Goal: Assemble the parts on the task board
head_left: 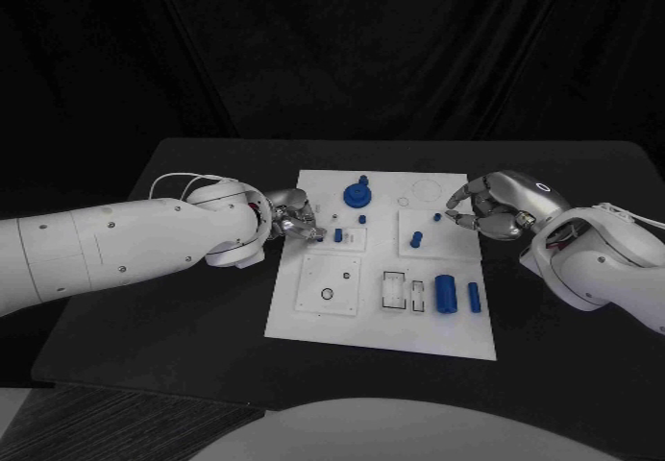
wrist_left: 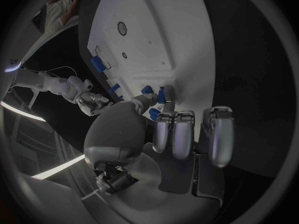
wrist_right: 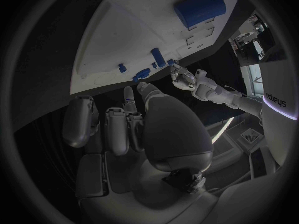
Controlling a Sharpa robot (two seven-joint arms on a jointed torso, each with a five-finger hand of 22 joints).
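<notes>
The task board (head_left: 307,305) is laid flat in the middle of the black table (head_left: 166,288), and small blue parts are spread across it. A round blue part with a knob (head_left: 359,195) is seated at the far edge, a large blue cylinder (head_left: 445,294) and a slim blue pin (head_left: 474,298) are lying near the right edge, and a short blue peg (head_left: 416,239) is standing right of centre.

The left hand (head_left: 294,221) is placed over the left edge of the board. In the left wrist view a small blue peg (wrist_left: 161,95) appears to be pinched between thumb and a fingertip, just above the board, with two more blue pieces beside it; the remaining fingers (wrist_left: 181,134) are curled in and free. The right hand (head_left: 485,206) is poised over the far right part of the board, fingers curled loosely, and nothing can be seen held in it; a small blue stud (head_left: 435,217) is lying just beside its fingertips.

The parts are judged to be light, rigid moulded plastic, smooth and probably a little slippery, and easily knocked over or rolled. The pegs are best taken across the shank near the upper end, so that the lower end is left free for its hole. The large cylinder is best gripped across its width.
</notes>
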